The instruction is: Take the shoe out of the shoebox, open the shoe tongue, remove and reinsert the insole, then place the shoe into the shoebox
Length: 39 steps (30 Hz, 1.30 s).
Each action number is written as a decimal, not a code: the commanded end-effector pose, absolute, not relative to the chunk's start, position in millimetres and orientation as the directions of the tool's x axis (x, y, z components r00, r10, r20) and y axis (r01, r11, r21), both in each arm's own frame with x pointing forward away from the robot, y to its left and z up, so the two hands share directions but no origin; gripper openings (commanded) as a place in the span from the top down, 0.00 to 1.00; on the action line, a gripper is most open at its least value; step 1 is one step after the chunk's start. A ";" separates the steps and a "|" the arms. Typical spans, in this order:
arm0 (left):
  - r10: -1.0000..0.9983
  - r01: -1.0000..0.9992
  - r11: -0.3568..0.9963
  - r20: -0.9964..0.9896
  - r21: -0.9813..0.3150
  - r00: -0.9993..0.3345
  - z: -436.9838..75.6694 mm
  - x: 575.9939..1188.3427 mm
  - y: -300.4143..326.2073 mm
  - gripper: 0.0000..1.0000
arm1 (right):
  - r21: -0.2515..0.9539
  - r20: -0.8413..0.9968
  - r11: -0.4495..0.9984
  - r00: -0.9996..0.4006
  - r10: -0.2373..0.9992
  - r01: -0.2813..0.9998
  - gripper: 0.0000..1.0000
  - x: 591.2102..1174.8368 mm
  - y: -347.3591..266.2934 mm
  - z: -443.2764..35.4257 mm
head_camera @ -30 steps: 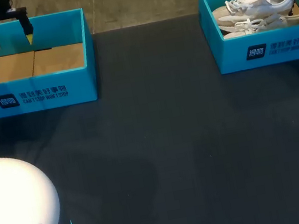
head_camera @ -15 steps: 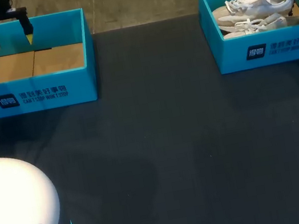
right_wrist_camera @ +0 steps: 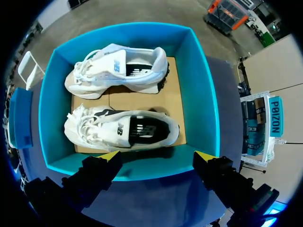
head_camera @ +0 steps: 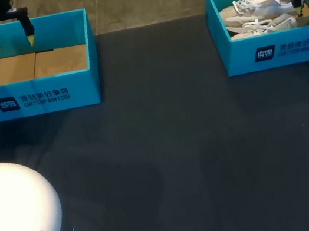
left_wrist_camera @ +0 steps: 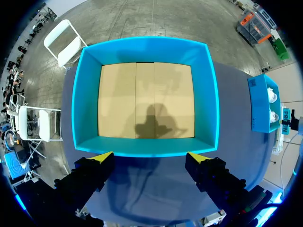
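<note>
- Dark tabletop [head_camera: 166, 149] fills most of the head view, with two bright blue boxes set well apart on it.
- At the upper left of the head view is the left shoebox [head_camera: 38, 100], which shows its tan cardboard floor.
- At the upper right is the right shoebox [head_camera: 275, 53], which holds both shoes.
- Each box has a dark square logo and lines of dark print on its front wall. I do not read them off.
- The front shoe [right_wrist_camera: 123, 130] lies along the printed front wall of the right shoebox, and the back shoe [right_wrist_camera: 120, 68] lies along the rear wall.
- The two shoes lie side by side with a strip of cardboard floor between them, toes pointing toward the left of the head view.
- Both shoes are white lace-up trainers with a logo on the side and the laces bunched over the tongue.
- The insole [right_wrist_camera: 149, 128] of the front shoe is dark with a white mark on it, seen through the shoe's opening. The back shoe's lining is dark in the same way, and a dark sole edge shows at its heel.
- The left claw [left_wrist_camera: 150, 157] hangs over the left shoebox at the far upper left of the head view. Its yellow-tipped fingers are spread wide with nothing between them, and its shadow falls on the cardboard.
- The right claw [right_wrist_camera: 157, 156] hangs over the heel end of the right shoebox, at the right edge of the head view. Its fingers are also spread apart and touch neither shoe.
</note>
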State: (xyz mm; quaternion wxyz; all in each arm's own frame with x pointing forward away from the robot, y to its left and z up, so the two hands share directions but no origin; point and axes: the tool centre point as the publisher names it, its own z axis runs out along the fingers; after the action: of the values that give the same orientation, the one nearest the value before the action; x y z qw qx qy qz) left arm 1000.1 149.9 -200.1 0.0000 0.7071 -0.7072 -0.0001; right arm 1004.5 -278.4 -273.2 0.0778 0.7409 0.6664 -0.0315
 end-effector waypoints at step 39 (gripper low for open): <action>-1.000 -1.000 0.000 0.000 0.000 0.000 -200.0 1000.0 149.9 0.00 | -0.004 -0.093 -0.132 0.131 0.987 0.991 0.00 1025.4 -309.9 -346.9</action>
State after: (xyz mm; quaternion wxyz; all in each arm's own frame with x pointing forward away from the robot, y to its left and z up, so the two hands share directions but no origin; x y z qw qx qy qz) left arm 1000.1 149.9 -200.0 0.0000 0.7071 -0.7072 -0.0001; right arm 1021.4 -305.6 -342.9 0.0363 0.7509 0.6583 -0.0382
